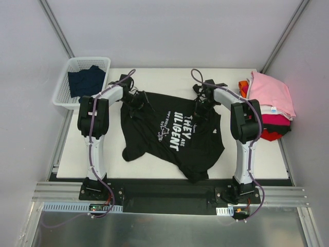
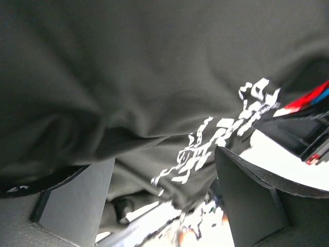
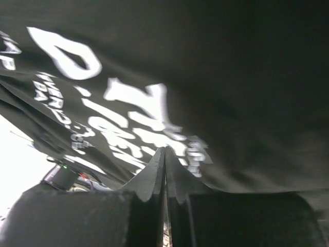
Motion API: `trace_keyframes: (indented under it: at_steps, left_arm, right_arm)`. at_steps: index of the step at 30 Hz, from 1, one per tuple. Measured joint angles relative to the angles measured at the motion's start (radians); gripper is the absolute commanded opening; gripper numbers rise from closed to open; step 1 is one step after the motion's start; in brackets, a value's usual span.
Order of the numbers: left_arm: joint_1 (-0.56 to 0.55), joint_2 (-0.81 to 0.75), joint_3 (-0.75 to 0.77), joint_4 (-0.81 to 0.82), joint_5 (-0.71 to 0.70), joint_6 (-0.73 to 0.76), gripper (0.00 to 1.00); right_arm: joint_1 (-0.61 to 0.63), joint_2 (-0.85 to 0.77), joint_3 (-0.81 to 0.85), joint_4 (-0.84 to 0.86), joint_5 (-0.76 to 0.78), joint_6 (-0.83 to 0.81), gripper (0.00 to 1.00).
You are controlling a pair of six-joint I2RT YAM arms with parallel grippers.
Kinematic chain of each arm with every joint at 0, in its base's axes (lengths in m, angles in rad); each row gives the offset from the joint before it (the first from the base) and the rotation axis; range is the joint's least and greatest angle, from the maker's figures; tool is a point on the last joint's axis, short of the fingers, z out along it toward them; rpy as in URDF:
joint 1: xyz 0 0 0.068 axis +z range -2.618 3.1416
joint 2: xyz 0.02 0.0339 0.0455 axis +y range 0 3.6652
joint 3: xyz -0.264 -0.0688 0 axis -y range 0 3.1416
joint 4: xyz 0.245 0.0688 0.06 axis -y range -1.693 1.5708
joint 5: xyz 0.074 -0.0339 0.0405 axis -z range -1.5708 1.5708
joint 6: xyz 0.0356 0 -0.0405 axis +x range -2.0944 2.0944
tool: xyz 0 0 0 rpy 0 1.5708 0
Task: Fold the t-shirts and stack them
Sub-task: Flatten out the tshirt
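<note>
A black t-shirt point(image 1: 169, 128) with white lettering lies crumpled across the middle of the white table point(image 1: 154, 167). My left gripper point(image 1: 138, 101) is at the shirt's upper left edge, and my right gripper point(image 1: 201, 109) is at its upper right, by the lettering. In the left wrist view the left gripper point(image 2: 162, 159) is open, its fingers point(image 2: 77, 200) wide apart, with black cloth point(image 2: 128, 77) sagging over and between them. In the right wrist view the right gripper point(image 3: 165, 149) is shut, tips together against the printed cloth point(image 3: 231, 77), and no cloth shows between them.
A stack of folded tees sits at the table's right edge, pink point(image 1: 270, 92) on top, then white, magenta point(image 1: 275, 121) and red point(image 1: 272, 135), with orange point(image 1: 242, 86) behind. A white basket point(image 1: 64, 90) at the back left holds a dark navy tee point(image 1: 86, 81).
</note>
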Motion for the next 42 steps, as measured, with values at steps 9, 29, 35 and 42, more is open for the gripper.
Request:
trace_keyframes:
  at_steps: [9, 29, 35, 42]
  left_arm:
    - [0.082, 0.064, 0.137, -0.067, -0.046, 0.042, 0.8]
    - [0.079, -0.043, -0.043, -0.095, -0.064, 0.075, 0.83]
    - [0.079, -0.09, -0.06, -0.114, -0.093, 0.11, 0.87]
    - [0.079, -0.209, -0.032, -0.134, -0.106, 0.119, 0.89]
  right_arm:
    - [-0.088, 0.137, 0.147, -0.021, -0.056, 0.01, 0.01]
    - [-0.201, 0.25, 0.331, -0.023, -0.115, 0.032, 0.1]
    - [-0.201, 0.157, 0.222, 0.009, -0.156, 0.036, 0.37]
    - [-0.201, -0.136, 0.007, 0.014, -0.168, 0.006, 0.38]
